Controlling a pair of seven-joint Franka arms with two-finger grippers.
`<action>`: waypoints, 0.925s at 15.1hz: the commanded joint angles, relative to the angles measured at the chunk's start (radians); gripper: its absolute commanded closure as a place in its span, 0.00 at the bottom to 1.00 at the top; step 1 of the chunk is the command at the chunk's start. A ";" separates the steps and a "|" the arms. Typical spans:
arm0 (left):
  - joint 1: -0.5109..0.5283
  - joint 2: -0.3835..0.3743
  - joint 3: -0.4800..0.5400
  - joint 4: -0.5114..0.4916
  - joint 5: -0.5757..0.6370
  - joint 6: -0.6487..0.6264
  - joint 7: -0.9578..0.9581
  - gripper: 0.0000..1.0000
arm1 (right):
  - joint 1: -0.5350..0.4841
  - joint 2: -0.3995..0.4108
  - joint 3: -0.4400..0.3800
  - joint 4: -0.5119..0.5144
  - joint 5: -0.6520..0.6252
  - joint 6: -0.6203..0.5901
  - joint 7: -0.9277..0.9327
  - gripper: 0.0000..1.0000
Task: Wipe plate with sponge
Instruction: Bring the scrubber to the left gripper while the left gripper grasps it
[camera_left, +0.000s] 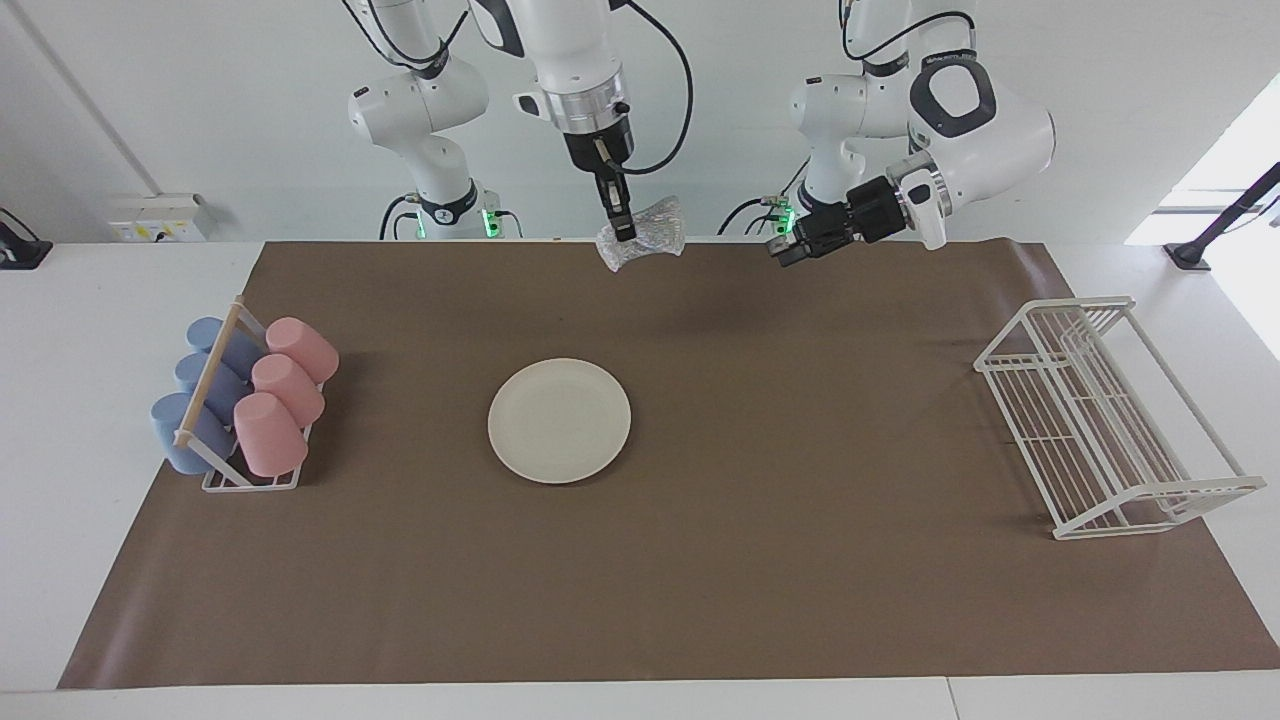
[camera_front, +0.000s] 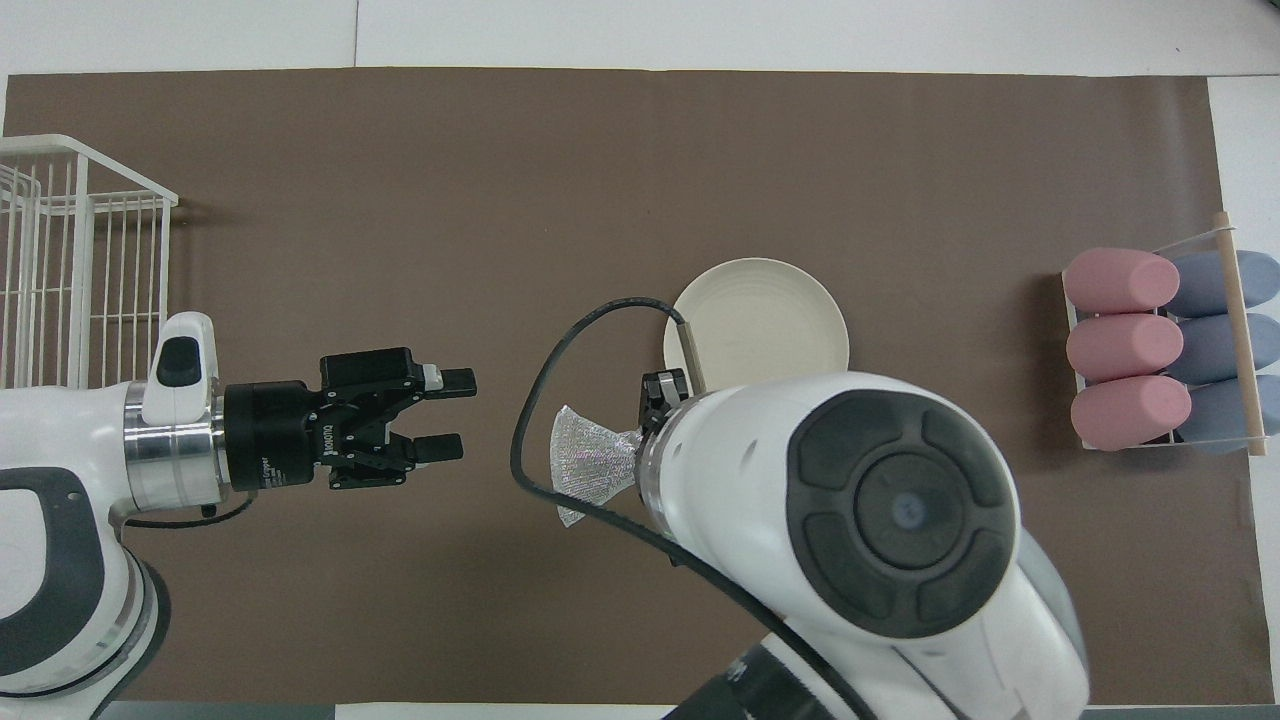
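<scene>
The cream-white plate lies flat on the brown mat, toward the right arm's end of the table's middle. My right gripper points down and is shut on the silvery mesh sponge. It holds the sponge up in the air over bare mat, apart from the plate. In the overhead view the right arm hides its own fingertips and part of the plate's rim. My left gripper is open and empty, held level over the mat beside the sponge.
A rack of pink cups and blue cups lying on their sides stands at the right arm's end. A white wire dish rack stands at the left arm's end.
</scene>
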 joint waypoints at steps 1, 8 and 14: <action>-0.080 0.007 0.009 -0.003 -0.081 0.046 0.021 0.00 | -0.001 -0.002 0.000 -0.012 -0.017 0.016 0.018 1.00; -0.152 0.022 0.009 -0.014 -0.115 0.094 0.043 0.34 | -0.003 -0.002 0.000 -0.006 -0.031 0.008 0.018 1.00; -0.155 0.021 0.012 -0.014 -0.132 0.048 -0.020 1.00 | -0.003 0.000 0.000 -0.006 -0.037 0.010 0.018 1.00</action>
